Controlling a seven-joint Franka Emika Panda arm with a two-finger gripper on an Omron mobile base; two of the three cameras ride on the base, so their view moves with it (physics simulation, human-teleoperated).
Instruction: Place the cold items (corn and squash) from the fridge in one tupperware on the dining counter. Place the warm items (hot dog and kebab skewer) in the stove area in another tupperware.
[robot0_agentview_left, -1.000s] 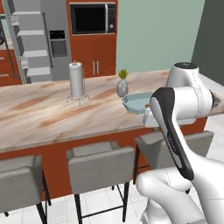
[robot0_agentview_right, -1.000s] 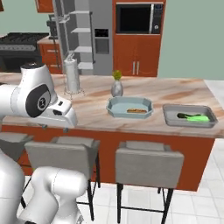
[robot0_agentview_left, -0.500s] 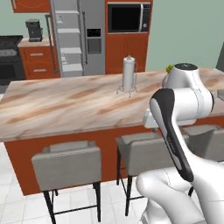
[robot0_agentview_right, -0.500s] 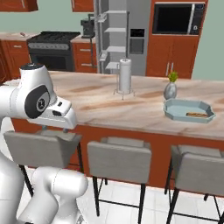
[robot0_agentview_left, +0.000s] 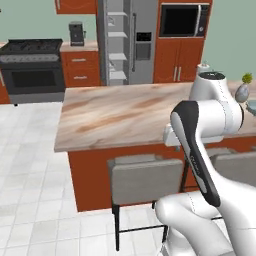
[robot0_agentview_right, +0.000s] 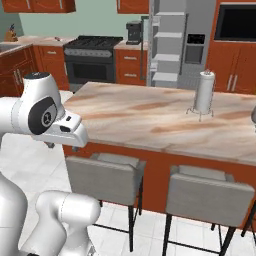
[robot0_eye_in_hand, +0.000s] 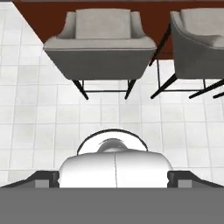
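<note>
Facing down at floor tiles, the tool (robot0_eye_in_hand: 113, 177) stands with fingers apart, holding nothing. The stove area (robot0_agentview_left: 32, 67) lies upper left of frame, beyond the bench (robot0_agentview_left: 115, 115).

A long dining counter (robot0_agentview_right: 150, 122) with a beige-pink marbled stone top over a red-brown wooden base runs across the kitchen, most of its surface bare. A white paper towel roll on a stand (robot0_agentview_right: 204, 93) stands upright on it toward two o'clock in the right base view, and a small vase with a green sprig (robot0_agentview_left: 243, 90) sits at its far edge at three o'clock in the left base view. Grey padded stools (robot0_agentview_right: 106, 178) stand on the white tiled floor (robot0_agentview_left: 30, 190) just beside the counter's near side.
</note>
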